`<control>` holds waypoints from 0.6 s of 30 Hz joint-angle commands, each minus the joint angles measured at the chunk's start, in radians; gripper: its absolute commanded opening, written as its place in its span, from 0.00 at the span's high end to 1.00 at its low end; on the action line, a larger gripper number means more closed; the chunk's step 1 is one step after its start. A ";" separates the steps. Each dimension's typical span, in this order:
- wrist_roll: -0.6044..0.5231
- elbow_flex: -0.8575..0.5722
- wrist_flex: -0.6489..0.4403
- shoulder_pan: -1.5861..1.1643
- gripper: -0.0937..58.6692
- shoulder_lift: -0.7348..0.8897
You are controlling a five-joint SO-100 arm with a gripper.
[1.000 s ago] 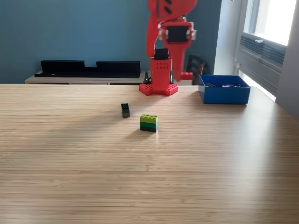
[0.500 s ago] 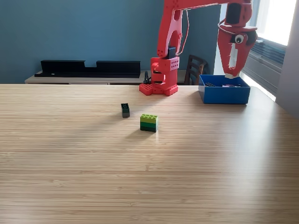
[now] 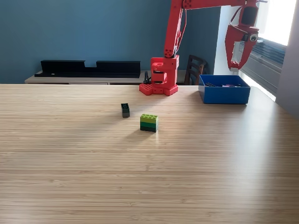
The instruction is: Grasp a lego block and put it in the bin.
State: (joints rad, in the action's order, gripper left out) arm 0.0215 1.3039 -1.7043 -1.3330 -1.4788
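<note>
Red arm's gripper (image 3: pixel 237 58) hangs above the bin (image 3: pixel 224 94), jaws nearly closed, likely holding something. Next, open them over the bin, then reach for the green block (image 3: pixel 149 122) (nearest, mid-tabletop (image 3: pixel 140 177)), descending squarely over it.

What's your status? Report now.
Gripper nearly closed, likely holding something, above the bin. Green block and dark block on table. Nothing in the way.

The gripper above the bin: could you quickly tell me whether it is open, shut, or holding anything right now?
Gripper: nearly shut, likely holding something; it hangs above the blue bin.
</note>
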 commanded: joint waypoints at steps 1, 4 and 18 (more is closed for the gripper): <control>0.048 0.026 -0.012 -0.026 0.61 -0.023; 0.052 0.034 -0.012 -0.026 0.58 -0.023; -0.057 -0.063 -0.011 0.379 1.00 -0.037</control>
State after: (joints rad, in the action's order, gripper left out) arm -0.0107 1.3300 -1.7043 -1.1275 -1.4788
